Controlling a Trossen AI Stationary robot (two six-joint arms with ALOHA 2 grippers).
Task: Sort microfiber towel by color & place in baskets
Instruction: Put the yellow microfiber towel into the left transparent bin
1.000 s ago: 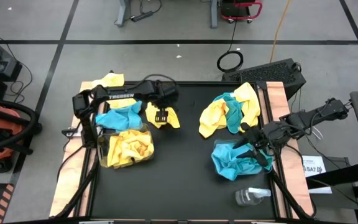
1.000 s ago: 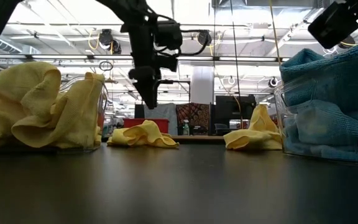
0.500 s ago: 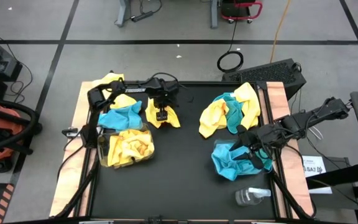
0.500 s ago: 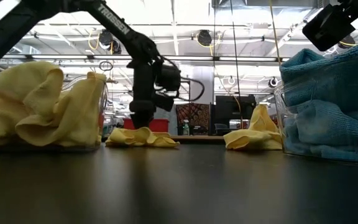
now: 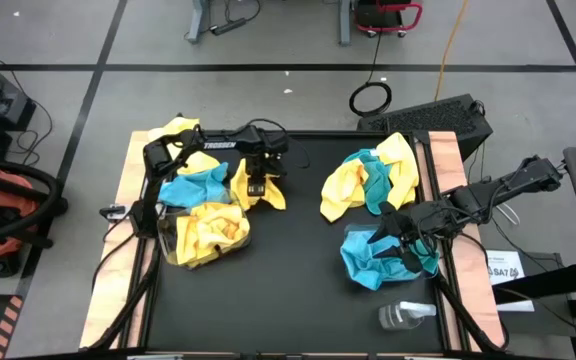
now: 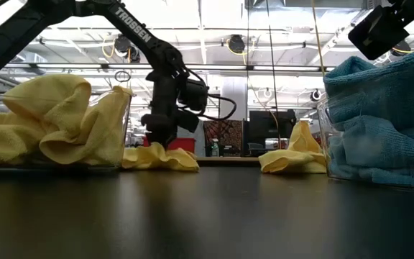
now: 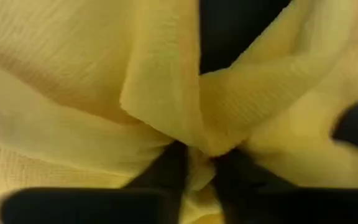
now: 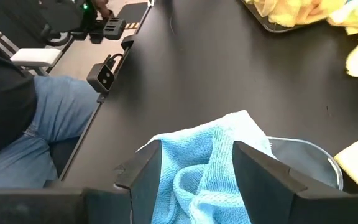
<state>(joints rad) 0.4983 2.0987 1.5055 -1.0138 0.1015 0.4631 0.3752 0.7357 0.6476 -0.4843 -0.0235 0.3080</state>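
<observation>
A yellow microfiber towel (image 5: 260, 188) lies crumpled on the black table, left of centre, and my left gripper (image 5: 255, 186) stands on it, pointing down and shut on its cloth. Beside it lie a blue towel (image 5: 193, 186) and another yellow one (image 5: 178, 130). The left basket (image 5: 168, 240) holds yellow towels. The right basket (image 5: 353, 270) holds blue towels (image 8: 197, 180). My right gripper (image 8: 197, 155) hovers open just above them, touching nothing. A mixed yellow and blue pile (image 5: 368, 175) lies at the far right. My left gripper pinches a raised fold (image 7: 194, 134) of the yellow towel between its two fingers (image 7: 166, 171), coming from above and pointing down. How many layers it has cannot be told. The rest of the towel (image 6: 160, 157) lies slack on the table around the fingers.
A clear plastic bottle (image 5: 403, 315) lies near the front right. Wooden strips (image 5: 118, 250) border the black mat on both sides. A person in jeans (image 8: 48, 118) sits beyond the table's near edge. Bare table (image 5: 288, 270) stretches between the two baskets.
My left gripper has come down onto the yellow towel and shut on a fold of it, after standing open above it. The towel has bunched up slightly under the fingers. My right gripper has kept still.
</observation>
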